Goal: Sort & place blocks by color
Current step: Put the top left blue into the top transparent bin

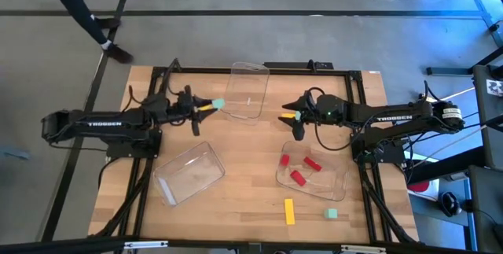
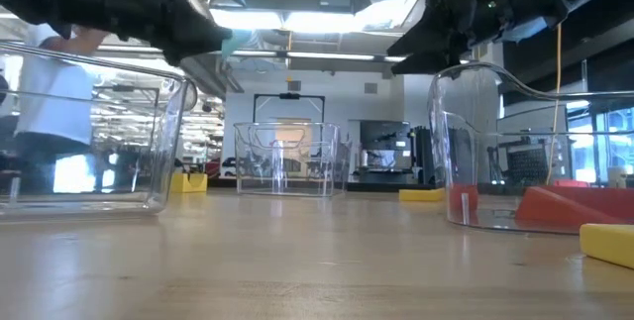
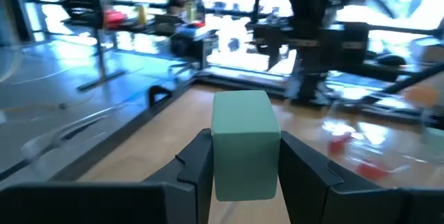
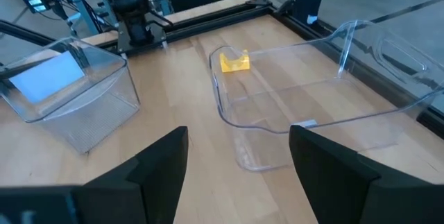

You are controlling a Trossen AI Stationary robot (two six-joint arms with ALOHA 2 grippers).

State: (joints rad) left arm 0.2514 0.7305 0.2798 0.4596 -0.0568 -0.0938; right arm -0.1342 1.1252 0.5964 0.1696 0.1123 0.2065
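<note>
A small mint-green block is gripped between the two dark fingers of the left gripper and is carried above the table, just beside the left edge of the clear plastic tray at the far middle. In the right wrist view a yellow block is seen lying on the table just outside that far tray's left edge. The right gripper hangs to the right of the same tray with its fingers spread apart and nothing between them.

A second clear plastic tray at the near right holds three red blocks. A third clear tray at the near left appears to hold nothing. On the bare wooden table, near its front edge, a yellow bar and another small mint-green cube lie loose just in front of the near-right tray.

The step in hand is judged to be the carrying of the held green block to a tray. Since red already appears to have a tray, the far middle tray seems the fitting place for green; the block would need to be brought over that tray and lowered before the fingers are released. The loose bar and cube are not yet sorted.
</note>
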